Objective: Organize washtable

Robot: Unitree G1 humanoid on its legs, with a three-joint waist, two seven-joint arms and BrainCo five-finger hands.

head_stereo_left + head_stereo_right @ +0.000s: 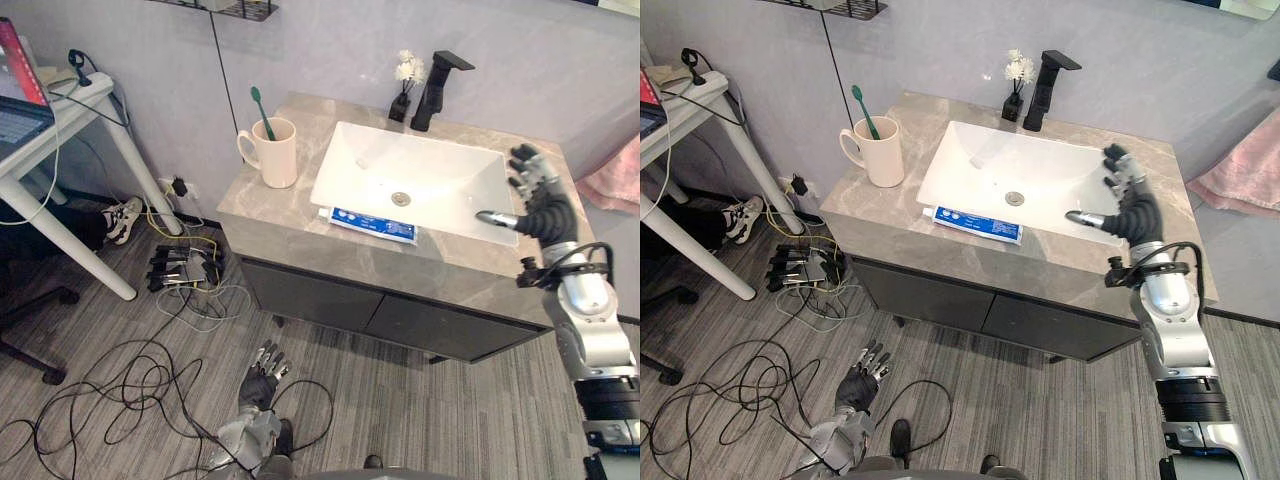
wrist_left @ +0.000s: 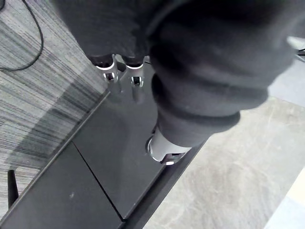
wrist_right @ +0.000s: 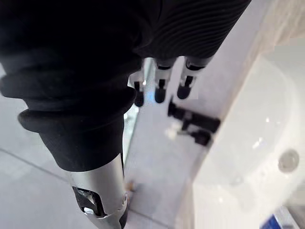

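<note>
A grey stone-pattern counter [image 1: 275, 215] stands against a grey wall, on a dark cabinet [image 1: 330, 298] above a wood-grain floor [image 1: 430, 420]. A white rectangular sink [image 1: 445, 170] is set into the counter top.

Items on the counter:
- A cream mug [image 1: 278, 155] stands upright to the left of the sink, apart from it. A green toothbrush [image 1: 262, 112] stands inside the mug, bristles up.
- A white and blue toothpaste tube [image 1: 372, 225] lies flat along the front rim of the sink, touching it.
- A black faucet [image 1: 433, 92] stands behind the sink. A small dark vase of white flowers [image 1: 404, 85] stands just beside it, on its left.

Right hand [image 1: 542, 208]: raised over the right edge of the sink, well apart from the tube. Its fingers [image 3: 159, 86] are straight and spread, the thumb points toward the basin, and it holds nothing. The right wrist view shows the faucet and vase beyond the fingertips.

Left hand [image 1: 262, 378]: hangs low near the floor, in front of the cabinet. Its fingers [image 2: 112, 74] are straight and relaxed, holding nothing.

Surroundings: cables and power strips [image 1: 185, 268] lie on the floor left of the cabinet. A pink cloth [image 1: 615, 175] shows at the right edge.
</note>
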